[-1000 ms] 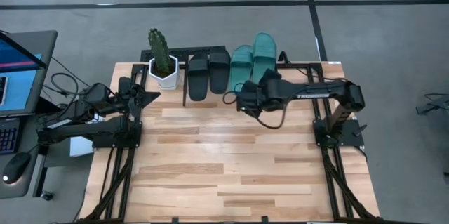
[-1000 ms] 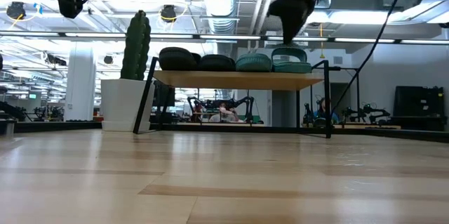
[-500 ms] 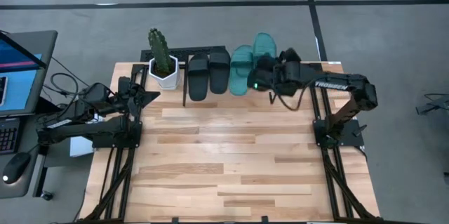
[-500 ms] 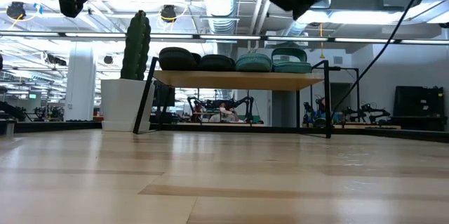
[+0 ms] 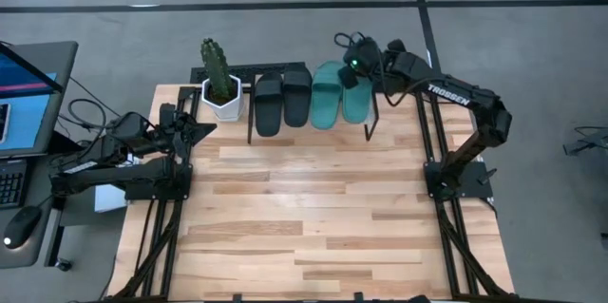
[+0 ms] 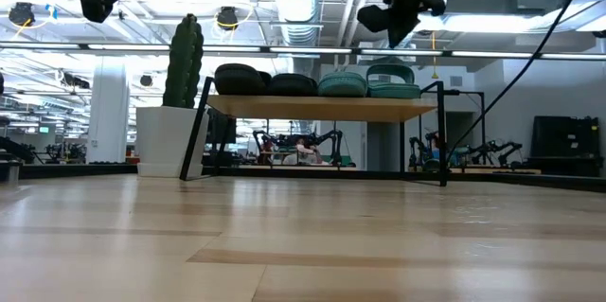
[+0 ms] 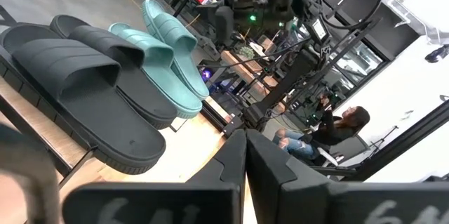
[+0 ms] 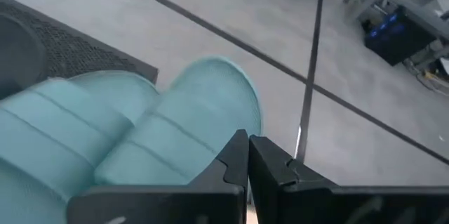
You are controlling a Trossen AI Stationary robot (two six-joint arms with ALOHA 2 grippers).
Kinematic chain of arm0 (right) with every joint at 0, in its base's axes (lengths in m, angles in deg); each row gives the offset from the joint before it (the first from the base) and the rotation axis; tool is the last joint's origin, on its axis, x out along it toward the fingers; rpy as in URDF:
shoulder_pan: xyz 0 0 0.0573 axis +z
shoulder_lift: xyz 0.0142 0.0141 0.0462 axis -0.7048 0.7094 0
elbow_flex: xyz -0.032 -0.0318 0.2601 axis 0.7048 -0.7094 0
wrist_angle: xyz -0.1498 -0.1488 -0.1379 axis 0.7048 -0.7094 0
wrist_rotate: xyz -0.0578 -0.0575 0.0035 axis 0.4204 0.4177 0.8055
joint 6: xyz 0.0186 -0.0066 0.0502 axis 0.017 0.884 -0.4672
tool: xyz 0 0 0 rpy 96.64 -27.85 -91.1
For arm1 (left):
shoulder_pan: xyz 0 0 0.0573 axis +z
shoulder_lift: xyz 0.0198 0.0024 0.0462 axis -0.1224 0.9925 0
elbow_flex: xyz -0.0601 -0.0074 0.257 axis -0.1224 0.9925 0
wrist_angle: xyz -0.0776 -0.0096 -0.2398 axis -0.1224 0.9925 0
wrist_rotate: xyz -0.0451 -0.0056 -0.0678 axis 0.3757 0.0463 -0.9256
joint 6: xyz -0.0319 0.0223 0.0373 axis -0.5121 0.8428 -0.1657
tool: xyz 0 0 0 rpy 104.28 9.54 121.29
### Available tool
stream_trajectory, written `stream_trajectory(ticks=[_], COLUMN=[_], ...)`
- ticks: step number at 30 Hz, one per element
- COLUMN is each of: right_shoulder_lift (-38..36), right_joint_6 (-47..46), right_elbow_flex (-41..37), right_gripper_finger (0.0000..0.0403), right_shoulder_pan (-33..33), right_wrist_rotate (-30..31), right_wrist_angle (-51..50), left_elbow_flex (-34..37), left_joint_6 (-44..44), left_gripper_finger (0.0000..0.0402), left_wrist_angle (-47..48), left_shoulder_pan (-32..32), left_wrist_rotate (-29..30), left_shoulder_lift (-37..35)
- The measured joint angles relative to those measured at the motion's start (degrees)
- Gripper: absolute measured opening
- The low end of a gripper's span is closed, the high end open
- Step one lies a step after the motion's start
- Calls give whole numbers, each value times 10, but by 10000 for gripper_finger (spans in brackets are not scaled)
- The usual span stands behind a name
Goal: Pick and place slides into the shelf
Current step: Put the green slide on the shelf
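Note:
The shelf (image 6: 322, 108) stands at the table's far edge. Two black slides (image 5: 282, 101) and two teal slides (image 5: 340, 96) lie side by side on its wooden top, soles down. My right gripper (image 5: 342, 51) is shut and empty. It hangs above the far, toe end of the right teal slide (image 8: 189, 126), clear of it in the low view (image 6: 381, 20). My left gripper (image 5: 211, 130) waits shut and empty at the table's left side, near the cactus pot. It faces the row of slides (image 7: 119, 76).
A cactus in a white pot (image 5: 220, 85) stands just left of the shelf. A laptop (image 5: 28, 94) and cables sit off the table's left edge. Bare plank tabletop (image 5: 304, 217) stretches from the shelf to the near edge.
My right gripper has swung from over the shelf's near edge toward the table's far edge, rising and rolling as it went. It now hangs above the teal slides' toe ends. The slides have stayed in place on the shelf.

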State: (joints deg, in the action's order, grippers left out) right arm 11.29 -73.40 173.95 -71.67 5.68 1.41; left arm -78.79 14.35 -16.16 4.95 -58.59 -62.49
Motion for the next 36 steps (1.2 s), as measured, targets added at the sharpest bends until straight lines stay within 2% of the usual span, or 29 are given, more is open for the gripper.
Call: stream_trajectory(ticks=[3, 7, 12, 15, 17, 20, 24, 30, 34, 36], right_shoulder_lift=[2, 9, 46, 87, 122, 174, 212, 256, 249, 248], right_joint_6=[45, 131, 227, 260, 269, 280, 322, 389, 418, 423], right_elbow_flex=[19, 80, 202, 286, 342, 413, 400, 407, 413, 415], right_gripper_finger=[0, 0, 0, 0, 0, 0, 0, 0, 0, 0], right_shoulder_pan=[-11, -32, -57, -77, -87, -103, -106, -96, -94, -97], right_wrist_rotate=[-39, -162, -316, -370, -385, -392, -381, -258, -252, -223], right_wrist_angle=[23, 23, -83, -172, -232, -321, -355, -325, -293, -287], left_elbow_flex=[0, 0, 0, 0, 0, 0, 0, 0, 0, 0], left_joint_6=[0, 22, 72, 89, 99, 109, 110, 108, 111, 115], left_gripper_finger=[0, 0, 0, 0, 0, 0, 0, 0, 0, 0], left_wrist_angle=[0, -2, -14, -14, -13, -13, -12, -23, -50, -62], left_shoulder_pan=[0, 0, 0, 0, 0, 0, 0, 0, 0, 0], left_wrist_rotate=[0, 6, 39, 44, 44, 45, 43, 59, 59, 59], left_shoulder_lift=[0, 0, 0, 0, 0, 0, 0, 0, 0, 0])
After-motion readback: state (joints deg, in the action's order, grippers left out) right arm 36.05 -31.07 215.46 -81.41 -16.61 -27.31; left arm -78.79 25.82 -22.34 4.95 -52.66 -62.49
